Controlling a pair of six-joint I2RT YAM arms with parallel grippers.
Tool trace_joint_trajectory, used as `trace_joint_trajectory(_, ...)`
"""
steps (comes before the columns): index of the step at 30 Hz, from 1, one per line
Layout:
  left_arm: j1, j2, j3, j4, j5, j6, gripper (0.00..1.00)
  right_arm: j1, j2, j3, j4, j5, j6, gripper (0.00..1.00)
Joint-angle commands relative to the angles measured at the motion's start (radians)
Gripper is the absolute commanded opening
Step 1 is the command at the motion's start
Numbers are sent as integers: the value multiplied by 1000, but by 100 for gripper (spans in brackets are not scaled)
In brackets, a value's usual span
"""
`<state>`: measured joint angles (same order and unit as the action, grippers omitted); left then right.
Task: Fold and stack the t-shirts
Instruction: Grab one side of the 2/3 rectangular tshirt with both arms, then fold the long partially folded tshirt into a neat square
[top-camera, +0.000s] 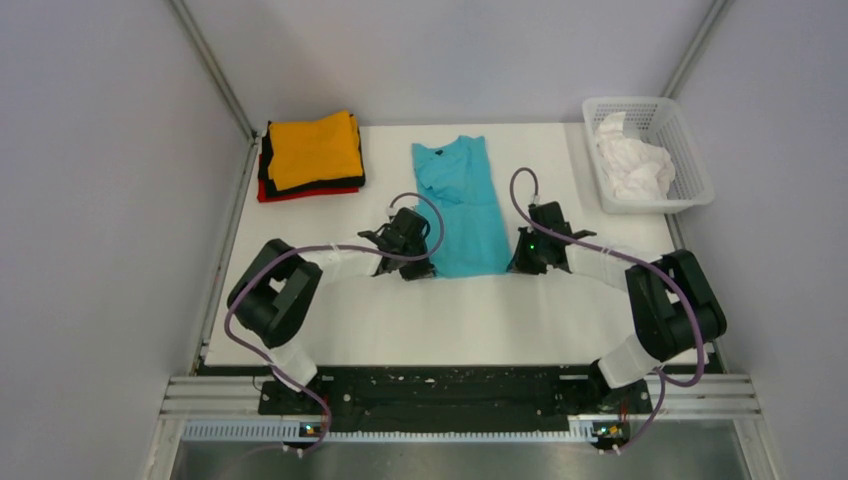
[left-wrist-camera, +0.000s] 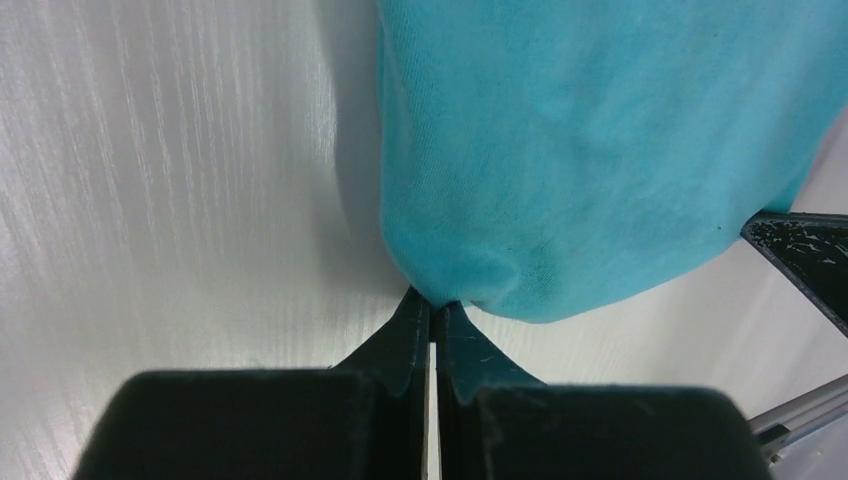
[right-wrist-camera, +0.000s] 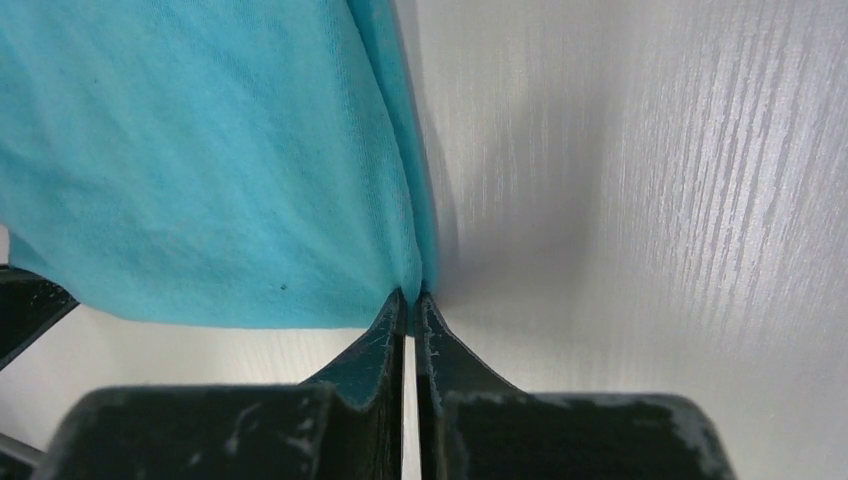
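While both arms reach in from the near edge, the bright teal soft-cloth t-shirt (top-camera: 462, 205) lies flat on the white bench (top-camera: 450, 320), well to the left of the white plastic lattice basket (top-camera: 690, 172) and a little nearer the arm bases than it. The shirt is narrowed to a long strip whose long axis runs from near to far, roughly parallel to the basket's long side. Its collar points to the far end and its hem to the arms.

The left pincer (top-camera: 418, 268) is pressed together on the hem corner farther from the basket; in its own wrist view the left pincer (left-wrist-camera: 432, 300) has cloth bunched at its tips. The right pincer (top-camera: 522, 264) pinches the hem corner on the basket's side, and the right pincer (right-wrist-camera: 410, 298) shows the same grip up close. Each arm holds its own corner, neither nearer than the other, with the whole shirt stretching away beyond the tips. The next move likely turns on this: the hem lifted and carried along that axis to the collar.

A crumpled white cloth tee (top-camera: 632, 160) sits inside the basket, and the folded stack (top-camera: 312, 150), orange on top, lies farthest left of the basket
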<state>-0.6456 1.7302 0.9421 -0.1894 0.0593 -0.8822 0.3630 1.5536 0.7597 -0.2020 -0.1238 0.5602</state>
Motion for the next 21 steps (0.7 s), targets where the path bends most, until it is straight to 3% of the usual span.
trace_joint_trajectory(1,-28,-29,-67,-56,-124,24,0,-7,-37,-34,-26,-22,-21,0)
trace_joint_trajectory(12,-214,-353,-270,-206,-182,-78,0,39,-258,-177,-215,-232,-39,0)
trace_joint_trajectory(17,-282,-560,-337,-231,-82,-129,0,138,-432,-193,-331,-312,34,0)
trace_joint_trajectory(21,-289,-671,-318,-220,-4,-96,0,147,-504,-110,-390,-321,62,0)
